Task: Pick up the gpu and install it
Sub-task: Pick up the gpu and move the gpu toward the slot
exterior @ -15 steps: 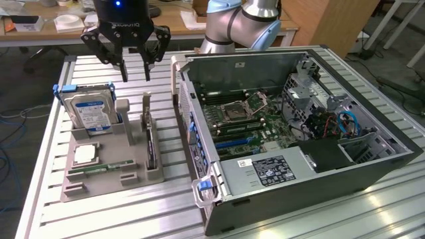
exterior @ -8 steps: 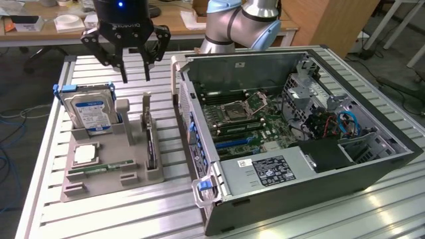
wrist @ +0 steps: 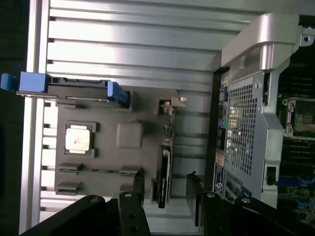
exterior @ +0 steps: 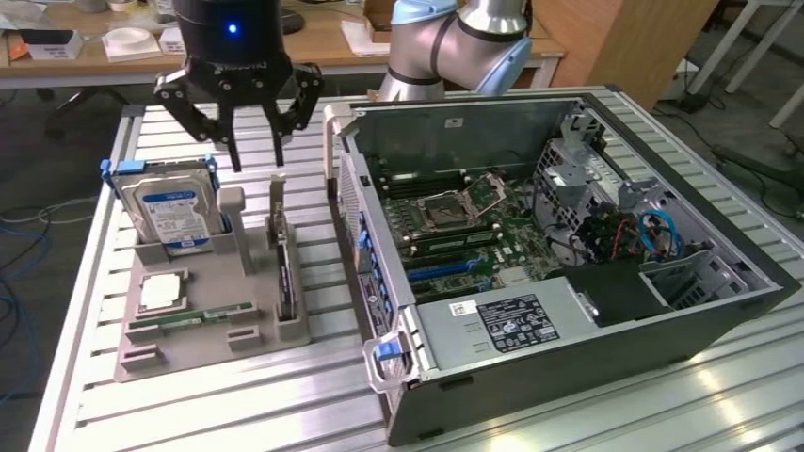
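Above the grey plastic parts tray [exterior: 211, 275] on the slatted aluminium desk [exterior: 188, 407], my black gripper [exterior: 256, 158] hangs with its fingers spread wide, holding nothing. The gpu [exterior: 284, 266], a thin dark circuit card with a pale metal end bracket, stands on edge in a slot of that tray; in the wrist view it lines up with the gap between my fingers. A boxy hard drive with a blue-white label [exterior: 176, 212] stands to the exterior view's left of it. An open black computer case [exterior: 703, 320] lies just beside the tray.
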Available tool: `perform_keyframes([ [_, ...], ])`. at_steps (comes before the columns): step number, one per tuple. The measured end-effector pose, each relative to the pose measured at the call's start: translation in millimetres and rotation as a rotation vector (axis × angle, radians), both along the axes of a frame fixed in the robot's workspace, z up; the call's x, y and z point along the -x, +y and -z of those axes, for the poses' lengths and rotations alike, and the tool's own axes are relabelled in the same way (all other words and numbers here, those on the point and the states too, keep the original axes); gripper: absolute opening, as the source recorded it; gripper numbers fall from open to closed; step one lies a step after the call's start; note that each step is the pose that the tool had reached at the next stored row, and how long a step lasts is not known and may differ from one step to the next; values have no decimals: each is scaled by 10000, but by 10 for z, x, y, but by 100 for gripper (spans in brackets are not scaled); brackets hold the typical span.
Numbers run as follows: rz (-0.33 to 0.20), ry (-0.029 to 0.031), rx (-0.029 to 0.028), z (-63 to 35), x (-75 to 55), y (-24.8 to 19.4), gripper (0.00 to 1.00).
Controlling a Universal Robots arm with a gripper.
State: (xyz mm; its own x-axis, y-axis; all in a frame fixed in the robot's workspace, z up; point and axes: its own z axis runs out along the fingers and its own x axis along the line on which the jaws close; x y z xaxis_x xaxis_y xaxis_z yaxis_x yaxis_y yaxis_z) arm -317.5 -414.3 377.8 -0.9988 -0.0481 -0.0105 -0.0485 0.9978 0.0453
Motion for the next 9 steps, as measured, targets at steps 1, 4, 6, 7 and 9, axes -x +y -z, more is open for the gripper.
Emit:
perform_keyframes([
  [1,-1,4,0,10,0,-44,47],
  [4,-1,5,1,48,0,-181,47],
  [6,-1,5,-1,85,0,-244,47],
  [7,-1,3,-1,103,-1,-257,47],
  [9,-1,5,1,139,-1,-282,47],
])
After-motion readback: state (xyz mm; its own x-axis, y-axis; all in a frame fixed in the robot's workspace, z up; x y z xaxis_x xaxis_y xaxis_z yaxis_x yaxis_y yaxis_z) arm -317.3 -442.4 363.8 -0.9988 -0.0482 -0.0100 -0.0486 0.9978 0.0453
